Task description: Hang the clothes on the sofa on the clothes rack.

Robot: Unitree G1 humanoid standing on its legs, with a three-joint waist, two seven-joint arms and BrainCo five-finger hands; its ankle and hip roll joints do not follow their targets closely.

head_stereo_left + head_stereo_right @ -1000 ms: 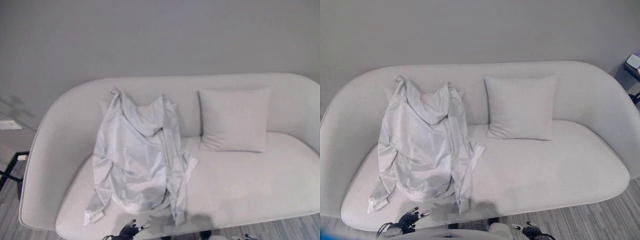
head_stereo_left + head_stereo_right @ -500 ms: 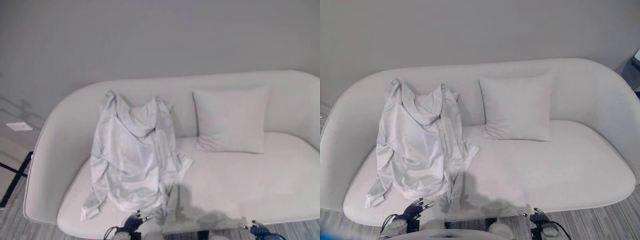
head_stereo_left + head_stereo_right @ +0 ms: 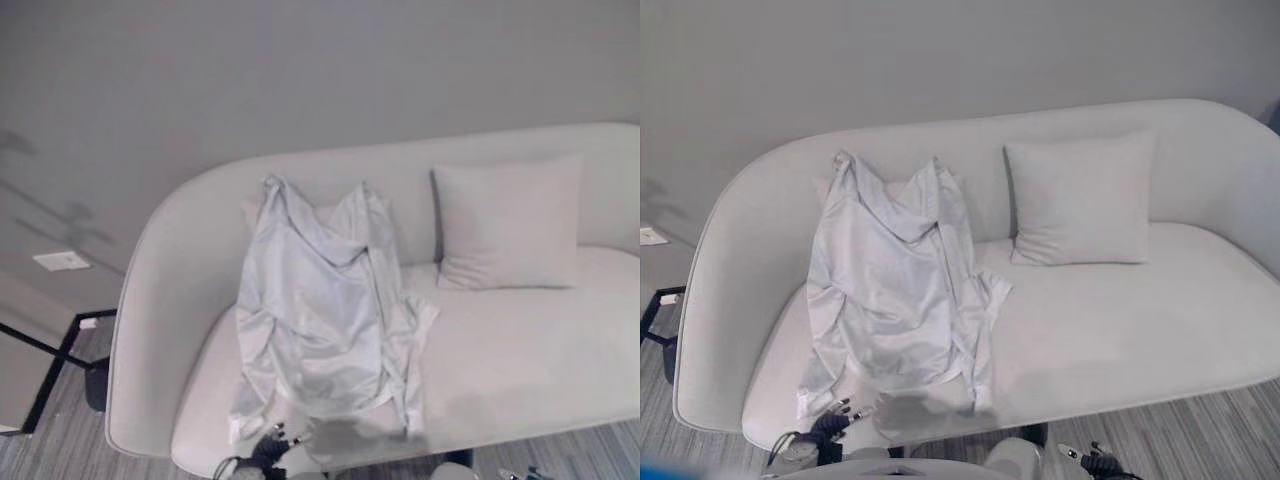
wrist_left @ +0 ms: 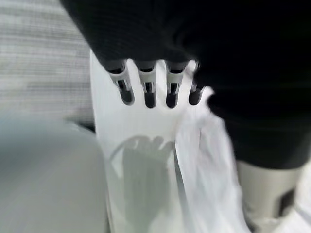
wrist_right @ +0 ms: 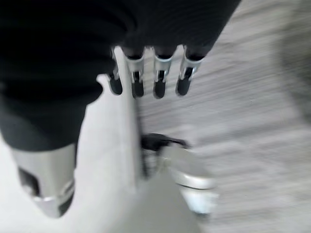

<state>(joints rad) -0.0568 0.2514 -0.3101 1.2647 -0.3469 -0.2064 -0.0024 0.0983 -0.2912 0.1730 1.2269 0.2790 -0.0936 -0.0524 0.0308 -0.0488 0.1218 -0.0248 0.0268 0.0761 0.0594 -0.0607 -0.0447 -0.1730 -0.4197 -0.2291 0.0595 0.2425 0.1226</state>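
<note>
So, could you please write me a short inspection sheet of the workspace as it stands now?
Surface: pale sofa, seat bare to the robot's right of the garment.
Job's things: light shirt draped down the backrest onto the seat, one sleeve end near the front edge; rack nothing seen.
Clutter: one cushion upright against the backrest, apart from the shirt.
Hands: left hand low over the seat's front part, fingers relaxed, holding nothing; right hand over the floor, fingers relaxed, holding nothing.
Cables: a thin black one looped at the left hand's wrist.
Surroundings: grey wall, striped floor, black frame to the robot's left.
</note>
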